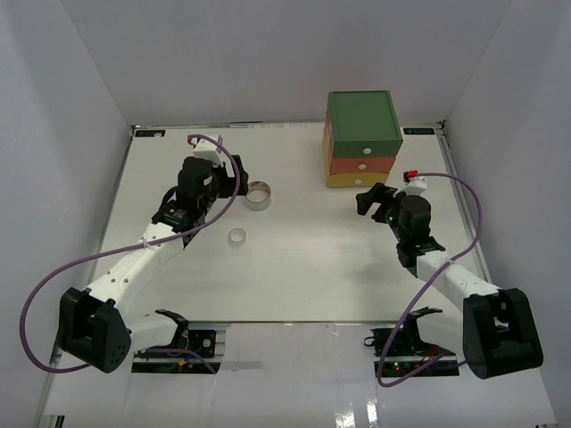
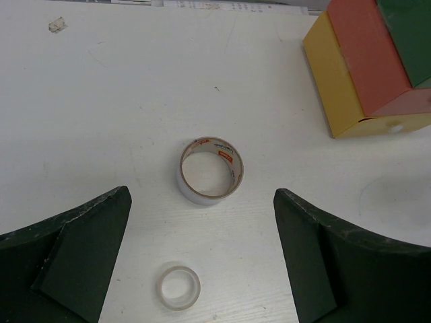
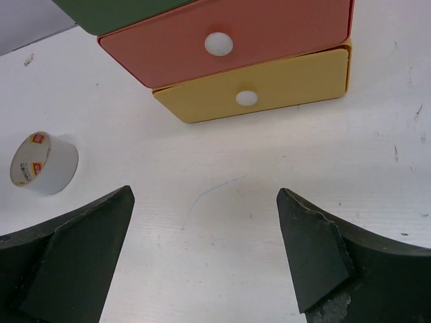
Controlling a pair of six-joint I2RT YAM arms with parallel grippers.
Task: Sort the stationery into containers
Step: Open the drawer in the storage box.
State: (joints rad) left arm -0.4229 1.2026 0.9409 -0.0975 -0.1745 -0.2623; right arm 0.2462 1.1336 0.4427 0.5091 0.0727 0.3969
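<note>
White table, perhaps lightly scuffed; plain grey walls.

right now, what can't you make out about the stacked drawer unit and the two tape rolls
Contents of the boxy green, orange and yellow drawer unit: every view, hidden by its fronts.
Knob of the green top drawer: right wrist view, cut off by the top edge.
Print on the larger grey tape roll: left wrist view, too small to read.
Tiny pale scrap: left wrist view, too small to identify.
</note>
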